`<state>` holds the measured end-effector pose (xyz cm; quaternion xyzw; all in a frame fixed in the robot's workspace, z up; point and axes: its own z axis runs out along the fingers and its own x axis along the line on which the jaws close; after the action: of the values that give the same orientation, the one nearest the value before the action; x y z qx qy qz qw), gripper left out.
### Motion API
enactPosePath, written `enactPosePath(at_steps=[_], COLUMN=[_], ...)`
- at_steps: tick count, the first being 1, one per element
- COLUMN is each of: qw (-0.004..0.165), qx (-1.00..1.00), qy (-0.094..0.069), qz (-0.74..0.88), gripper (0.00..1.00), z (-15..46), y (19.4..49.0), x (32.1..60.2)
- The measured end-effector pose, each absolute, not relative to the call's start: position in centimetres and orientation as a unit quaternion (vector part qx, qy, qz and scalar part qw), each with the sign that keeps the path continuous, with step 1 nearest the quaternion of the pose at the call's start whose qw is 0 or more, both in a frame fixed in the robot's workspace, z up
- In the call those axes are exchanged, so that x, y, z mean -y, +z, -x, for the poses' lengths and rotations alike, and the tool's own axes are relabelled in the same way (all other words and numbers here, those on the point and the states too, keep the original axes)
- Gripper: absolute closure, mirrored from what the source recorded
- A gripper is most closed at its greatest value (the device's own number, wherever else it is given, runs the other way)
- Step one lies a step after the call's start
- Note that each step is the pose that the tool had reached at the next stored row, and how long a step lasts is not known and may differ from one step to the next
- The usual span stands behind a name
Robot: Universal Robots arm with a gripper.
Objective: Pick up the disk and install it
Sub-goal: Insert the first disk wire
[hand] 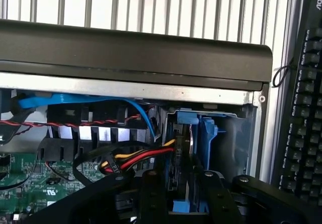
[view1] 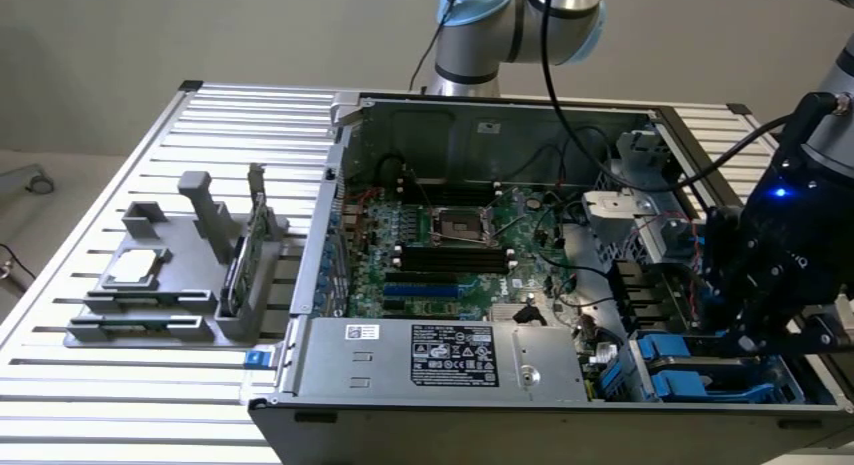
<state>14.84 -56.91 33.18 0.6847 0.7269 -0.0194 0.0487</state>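
Nearest the exterior camera is the front edge of the open computer case (view1: 534, 410), lying on its side on a slatted metal tabletop (view1: 160, 385). Right behind that edge sits the grey power supply box (view1: 441, 360) with its white sticker. At the exterior view's right front corner is the drive bay, where the disk (view1: 687, 370) sits on edge in its blue plastic carrier rails, already down inside the bay.

The end effector (view1: 761, 335) hangs directly over that bay, black and bulky with a small blue light glowing on the arm above it. Its fingers reach down to just above the blue rails. In the wrist view the black fingers (hand: 151, 196) straddle the disk's top edge with the blue carrier (hand: 204, 138) between and beyond them, and there's a bit of gap on either side, so it looks like the jaws stand partly apart and aren't clamping the drive, though honestly it's hard to be sure of contact.

Further in, the green motherboard (view1: 441, 250) fills the case floor, with the CPU socket (view1: 457, 223) in the middle and black cables looping over it. A red, yellow and black wire bundle (hand: 141, 158) runs next to the bay.

Off to the exterior view's left, a grey fixture (view1: 174, 275) stands on the tabletop. At the back, the arm's base (view1: 501, 30) rises behind the case.
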Motion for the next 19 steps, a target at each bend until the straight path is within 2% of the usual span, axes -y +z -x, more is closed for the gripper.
enactPosePath(at_steps=[16,17,19], qw=[0.042,0.042,0.042], qx=[-0.727,-0.727,-0.727], qy=[-0.026,-0.026,-0.026], qz=[-0.684,-0.684,-0.684], gripper=[0.68,0.70,0.83], z=[-15.1,-15.1,-15.2], y=[34.9,34.9,34.9], x=[56.9,56.9,56.9])
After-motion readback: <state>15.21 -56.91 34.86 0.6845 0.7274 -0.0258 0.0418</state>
